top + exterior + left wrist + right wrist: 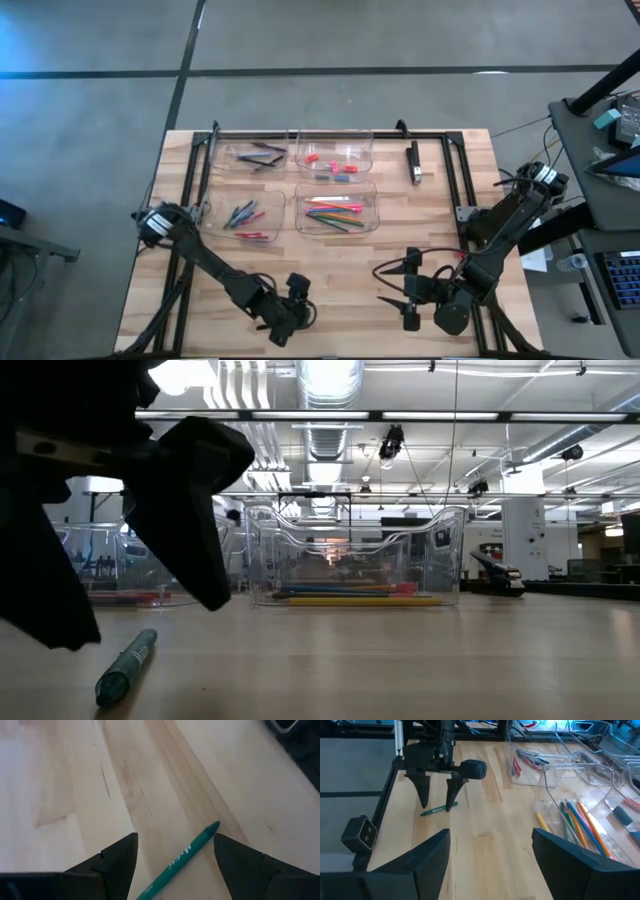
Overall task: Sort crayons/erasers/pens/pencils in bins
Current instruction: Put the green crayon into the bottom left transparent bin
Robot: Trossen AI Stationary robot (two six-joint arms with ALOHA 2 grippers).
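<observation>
Lying flat on the bare wooden table [350,270] near its front edge, a green stick with white lettering [179,860], pen or crayon not clear, sits between the spread fingers of the left gripper [175,857], which straddles it with jaws partly open and grips nothing; one fingertip [451,806] stands at or just beside the stick, contact not certain. From above the stick is hidden under the gripper body [290,310]; the low view shows it [127,667] on the boards beneath a dark blur of fingers cut off by the frame. Right gripper [410,292]: also near the front edge, well apart from the left, fingers partly spread, empty, above bare wood. Farther back, four clear bins in two rows. Near row: left bin [243,214] with short blue, green and red sticks; right bin [336,206] with long pencils [334,213], yellow, orange, green, red. Far row: left bin [256,154] with dark pens [266,154]; right bin [334,156] with small red, pink and blue erasers [340,165]. Individual items are too small to count from above. A black-and-silver bar [414,162] lies beside the far right bin. Only the low view shows the room's ceiling lights beyond.
</observation>
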